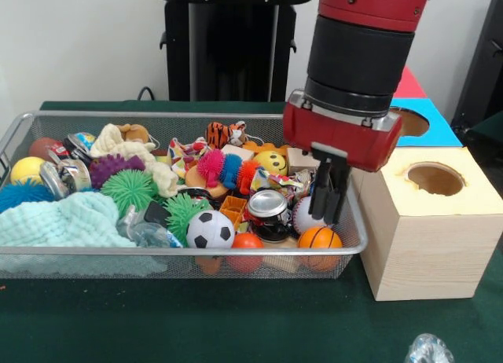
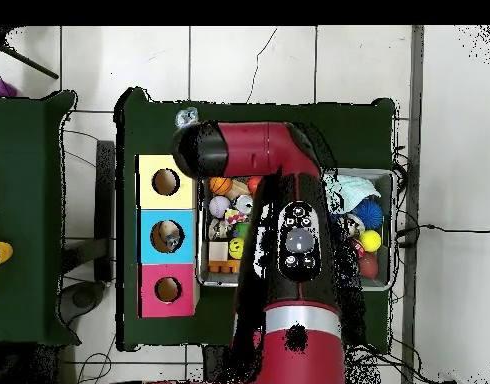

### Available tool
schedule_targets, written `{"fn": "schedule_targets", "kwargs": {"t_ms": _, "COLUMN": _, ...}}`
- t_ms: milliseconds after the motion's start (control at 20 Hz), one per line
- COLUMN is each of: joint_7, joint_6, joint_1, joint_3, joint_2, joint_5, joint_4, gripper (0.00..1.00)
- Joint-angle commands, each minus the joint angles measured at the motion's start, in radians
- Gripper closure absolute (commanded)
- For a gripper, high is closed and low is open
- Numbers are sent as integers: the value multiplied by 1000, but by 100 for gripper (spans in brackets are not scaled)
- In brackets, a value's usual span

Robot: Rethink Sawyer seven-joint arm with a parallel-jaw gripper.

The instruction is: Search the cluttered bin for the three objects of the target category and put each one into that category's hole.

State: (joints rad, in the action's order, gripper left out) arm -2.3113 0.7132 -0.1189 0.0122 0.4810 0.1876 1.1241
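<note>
At bin's (image 1: 181, 253) right end, claw (image 1: 328, 198) hangs narrow, empty, over baseball (image 1: 302, 215) & basketball (image 1: 320, 239), prob. lining up a ball grab.

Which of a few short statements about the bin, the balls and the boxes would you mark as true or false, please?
1. The gripper hangs over the bin's end nearest the wooden box. True.
2. The soccer ball lies in the wooden box's hole. False: it lies in the bin, near the front wall.
3. The basketball sits in the bin's corner below the gripper. True.
4. The light blue cloth covers the soccer ball. False: it lies at the bin's opposite end.
</note>
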Motion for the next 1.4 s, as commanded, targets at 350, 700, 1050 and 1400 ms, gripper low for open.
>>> {"fn": "schedule_targets", "kwargs": {"t_ms": 350, "joint_7": 118, "joint_6": 231, "joint_1": -58, "joint_3": 124, "joint_2": -94, "joint_5": -11, "joint_4": -247, "gripper": 100}}
{"fn": "schedule_targets", "kwargs": {"t_ms": 700, "joint_7": 73, "joint_6": 206, "joint_1": -39, "joint_3": 116, "joint_2": -114, "joint_5": -11, "joint_4": -251, "gripper": 100}}
{"fn": "schedule_targets", "kwargs": {"t_ms": 1050, "joint_7": 37, "joint_6": 191, "joint_1": -57, "joint_3": 97, "joint_2": -4, "joint_5": -52, "joint_4": -102, "gripper": 100}}
{"fn": "schedule_targets", "kwargs": {"t_ms": 1400, "joint_7": -84, "joint_6": 235, "joint_1": -15, "joint_3": 16, "joint_2": 57, "joint_5": -60, "joint_4": -50, "gripper": 100}}
